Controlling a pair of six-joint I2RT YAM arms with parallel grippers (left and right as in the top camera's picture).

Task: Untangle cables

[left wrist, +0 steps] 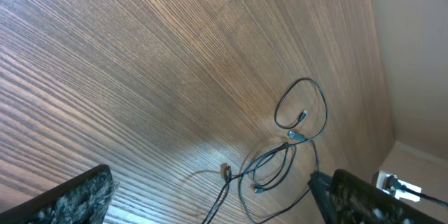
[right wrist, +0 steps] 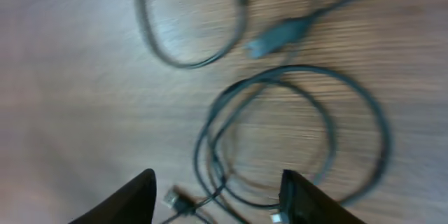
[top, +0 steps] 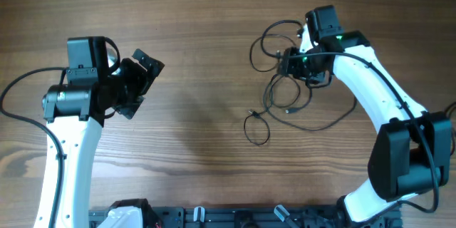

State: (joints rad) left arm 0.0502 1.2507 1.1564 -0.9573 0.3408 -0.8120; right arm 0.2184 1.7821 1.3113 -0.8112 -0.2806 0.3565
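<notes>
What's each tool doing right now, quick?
Left tool: open, empty.
Right tool: open, low over the cables, strands between its fingers, nothing gripped yet.

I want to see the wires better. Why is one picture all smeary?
Right wrist view: the cables and table are smeared with blur. Overhead view: sharp and evenly lit. Left wrist view: sharp, with a pale glare patch on the wood.
</notes>
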